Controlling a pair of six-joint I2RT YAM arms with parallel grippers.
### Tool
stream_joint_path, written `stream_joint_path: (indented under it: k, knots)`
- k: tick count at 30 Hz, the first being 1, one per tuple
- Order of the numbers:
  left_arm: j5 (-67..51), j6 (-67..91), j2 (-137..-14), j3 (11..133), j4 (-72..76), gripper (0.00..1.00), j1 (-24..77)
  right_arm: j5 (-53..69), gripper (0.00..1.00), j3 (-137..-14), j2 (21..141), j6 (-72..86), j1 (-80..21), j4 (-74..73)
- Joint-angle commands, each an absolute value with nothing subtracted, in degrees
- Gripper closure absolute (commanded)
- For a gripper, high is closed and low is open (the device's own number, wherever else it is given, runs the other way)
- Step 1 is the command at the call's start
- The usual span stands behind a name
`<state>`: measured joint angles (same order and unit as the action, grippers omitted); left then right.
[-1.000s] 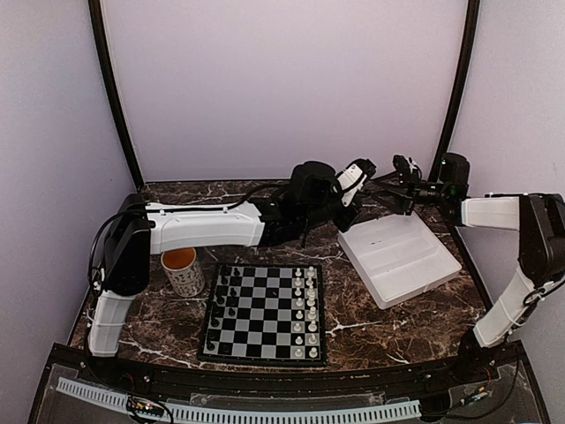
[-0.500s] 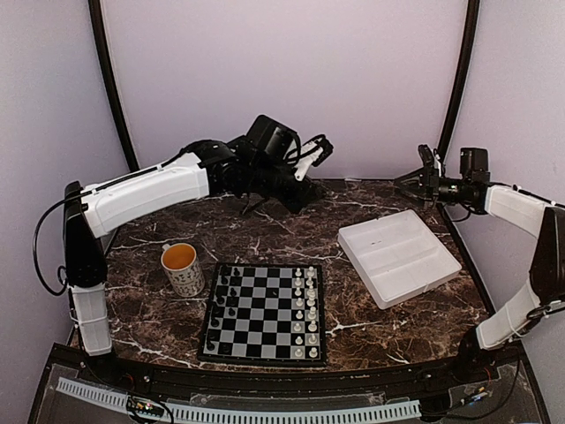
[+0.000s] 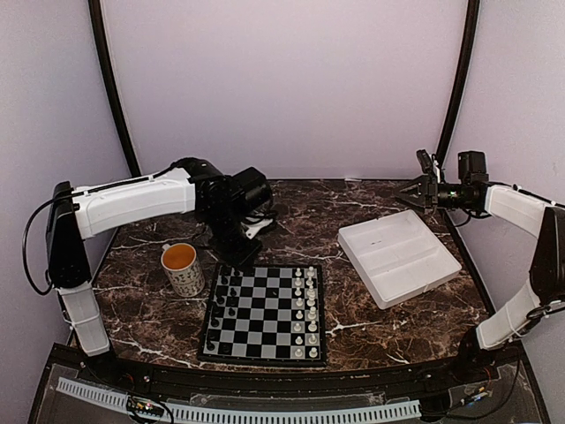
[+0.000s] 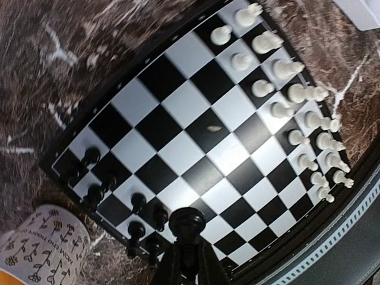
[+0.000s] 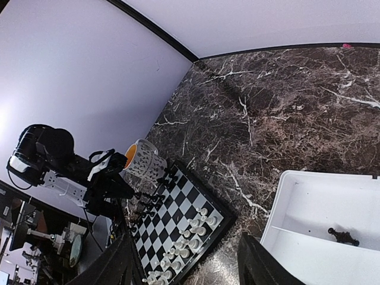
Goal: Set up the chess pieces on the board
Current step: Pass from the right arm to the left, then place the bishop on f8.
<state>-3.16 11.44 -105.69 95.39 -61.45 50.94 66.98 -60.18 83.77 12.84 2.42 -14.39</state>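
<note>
One black piece [image 4: 187, 222] pinched in left claw [image 4: 186, 261], swung down, above board [image 4: 196, 127]

Pale lilac walls [image 3: 282, 88] close in from nine to three o'clock; black curved poles [image 3: 110, 88] at eleven and one flank the dark brown marble-patterned bench [image 3: 380, 336].

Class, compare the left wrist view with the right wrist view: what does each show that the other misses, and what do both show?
Left wrist only: the held black piece clamped in the left gripper. Right wrist only: the loose black piece lying in the white tray. Both: the board, the mug and the white pieces set in two rows.
</note>
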Motion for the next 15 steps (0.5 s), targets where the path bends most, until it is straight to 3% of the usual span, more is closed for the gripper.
stream_joint_path:
  k: [1, 15]
  knots:
    - [-6.49, 16.76, -102.12, 92.59, -66.98, 0.94, 47.42, 67.10, 0.39, -61.07, 83.82, 10.90, 2.51, -14.38]
    - [-8.76, 15.10, -107.51, 91.85, -73.31, 0.92, 42.31, 66.89, 0.39, -60.03, 81.70, 8.99, 2.53, -15.37]
